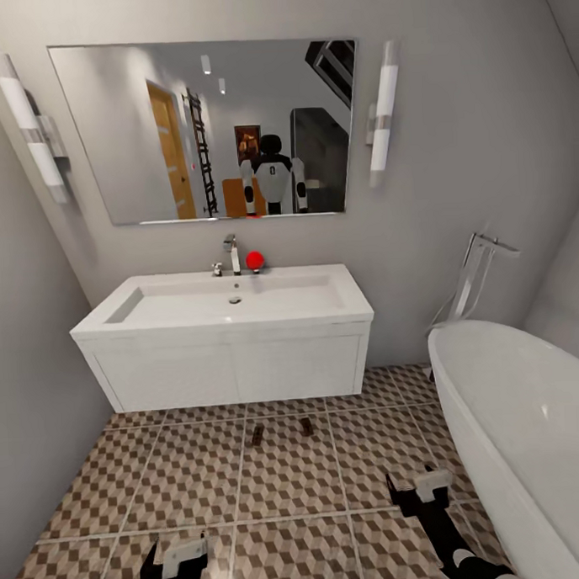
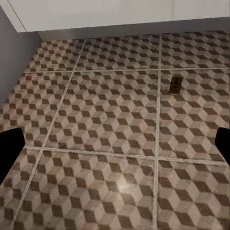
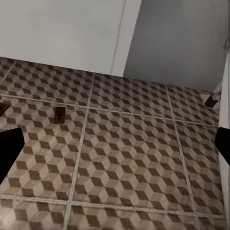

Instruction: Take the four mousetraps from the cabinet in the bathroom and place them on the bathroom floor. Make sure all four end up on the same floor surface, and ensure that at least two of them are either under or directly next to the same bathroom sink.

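Two mousetraps, small brown boards, lie on the bathroom floor (image 1: pixel 289 483) just in front of the bathroom sink (image 1: pixel 224 326): one (image 1: pixel 257 434) and one (image 1: pixel 305 425). The left wrist view shows one mousetrap (image 2: pixel 175 85) ahead of my left gripper (image 2: pixel 115 148). The right wrist view shows a mousetrap (image 3: pixel 59 114), with another (image 3: pixel 2 108) cut off at the frame's edge. My left gripper (image 1: pixel 179 557) and right gripper (image 1: pixel 420 488) hang low over the tiles, both open and empty. The cabinet is under the sink.
A white oval bathtub (image 1: pixel 531 414) with a chrome floor tap (image 1: pixel 474 273) takes up the right side. A wall closes the left. A mirror (image 1: pixel 207 129) hangs above the sink, and a red object (image 1: pixel 254 260) sits by the sink tap.
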Robot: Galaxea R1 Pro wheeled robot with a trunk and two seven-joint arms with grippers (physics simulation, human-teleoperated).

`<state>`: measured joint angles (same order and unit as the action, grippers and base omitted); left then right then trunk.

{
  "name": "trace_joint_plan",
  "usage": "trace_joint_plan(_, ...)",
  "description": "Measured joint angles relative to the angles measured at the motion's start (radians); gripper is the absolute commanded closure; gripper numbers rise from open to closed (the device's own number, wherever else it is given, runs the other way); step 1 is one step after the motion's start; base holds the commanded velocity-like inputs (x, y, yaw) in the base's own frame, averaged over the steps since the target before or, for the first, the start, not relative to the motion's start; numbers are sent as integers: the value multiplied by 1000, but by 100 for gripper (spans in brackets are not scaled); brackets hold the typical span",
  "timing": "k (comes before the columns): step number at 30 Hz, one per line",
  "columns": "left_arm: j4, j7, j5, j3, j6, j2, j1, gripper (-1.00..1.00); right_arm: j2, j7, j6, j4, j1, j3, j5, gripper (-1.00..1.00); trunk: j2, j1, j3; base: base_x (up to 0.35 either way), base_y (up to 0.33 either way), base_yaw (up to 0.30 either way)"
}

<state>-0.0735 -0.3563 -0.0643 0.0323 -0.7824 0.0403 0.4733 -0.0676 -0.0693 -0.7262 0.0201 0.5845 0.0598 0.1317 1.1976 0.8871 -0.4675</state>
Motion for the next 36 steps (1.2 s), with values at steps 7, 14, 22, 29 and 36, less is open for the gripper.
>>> trace_joint_plan(7, 0, 1, 0, 0, -9, -28, -49, -100, -5, 4, -2, -1, -43, 1, -30, -100, -49, -27, 22, 0, 0, 0)
trace_joint_plan(14, -1, 0, 0, 1, -29, -53, -90, -100, -6, 3, 0, -1, -88, 1, -35, -100, -98, -54, 44, 0, 0, 0)
trace_joint_plan(22, -1, 0, -1, 0, -60, -57, -100, -100, 1, 1, 8, -2, -111, 2, -35, -100, -154, -84, 69, 0, 0, 0)
trace_joint_plan(29, -1, -1, -1, 1, -62, -56, -103, -100, 15, -1, 10, -2, -114, 1, -35, -100, -203, -111, 91, 0, 0, 0)
trace_joint_plan(36, -1, -1, -1, 1, -60, -56, -104, -100, 17, -2, 10, -2, -114, 1, -36, -100, -252, -138, 113, 0, 0, 0)
